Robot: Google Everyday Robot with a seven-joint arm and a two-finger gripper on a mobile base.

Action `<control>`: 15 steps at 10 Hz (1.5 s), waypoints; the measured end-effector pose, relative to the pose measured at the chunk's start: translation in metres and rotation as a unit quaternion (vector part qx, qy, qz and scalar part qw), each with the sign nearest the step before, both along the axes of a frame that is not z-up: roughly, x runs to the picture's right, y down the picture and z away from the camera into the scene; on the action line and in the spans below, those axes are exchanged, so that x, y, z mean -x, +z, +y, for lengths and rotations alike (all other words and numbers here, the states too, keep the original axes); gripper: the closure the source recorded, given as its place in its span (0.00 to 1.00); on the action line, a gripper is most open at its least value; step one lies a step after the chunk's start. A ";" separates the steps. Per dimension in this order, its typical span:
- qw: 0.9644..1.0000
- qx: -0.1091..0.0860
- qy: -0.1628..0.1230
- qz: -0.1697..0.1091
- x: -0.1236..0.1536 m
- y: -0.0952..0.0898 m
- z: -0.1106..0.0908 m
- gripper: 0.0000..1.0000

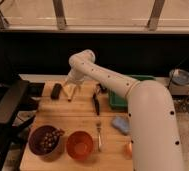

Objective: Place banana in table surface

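Note:
The banana (69,92) is a pale cream-yellow piece lying on the light-brown wooden table surface (77,118), near its far left edge. My gripper (71,83) is at the end of the white arm that reaches in from the right. It is still well above the table, right over the banana's far end, and its tip blends into the fruit. A small black oblong block (56,90) lies just left of the banana.
A green tray (119,98) is at the back right, with a black-handled utensil (95,103) beside it. A fork (99,135), blue sponge (120,124), orange bowl (80,145), dark bowl of grapes (45,140) and round orange fruit (128,149) lie nearer. A black chair (8,104) stands left.

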State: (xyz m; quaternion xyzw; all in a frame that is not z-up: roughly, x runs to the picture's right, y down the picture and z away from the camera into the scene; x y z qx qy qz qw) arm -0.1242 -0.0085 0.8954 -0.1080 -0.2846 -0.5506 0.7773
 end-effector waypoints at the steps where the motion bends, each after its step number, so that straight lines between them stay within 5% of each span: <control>1: 1.000 0.004 -0.002 -0.002 0.002 0.005 0.001 0.35; 10: 0.997 0.066 -0.035 -0.006 0.024 0.069 0.021 0.35; 12: 0.996 0.085 -0.039 -0.013 0.030 0.078 0.027 0.45; 15: 0.994 0.106 -0.032 -0.022 0.028 0.084 0.039 0.78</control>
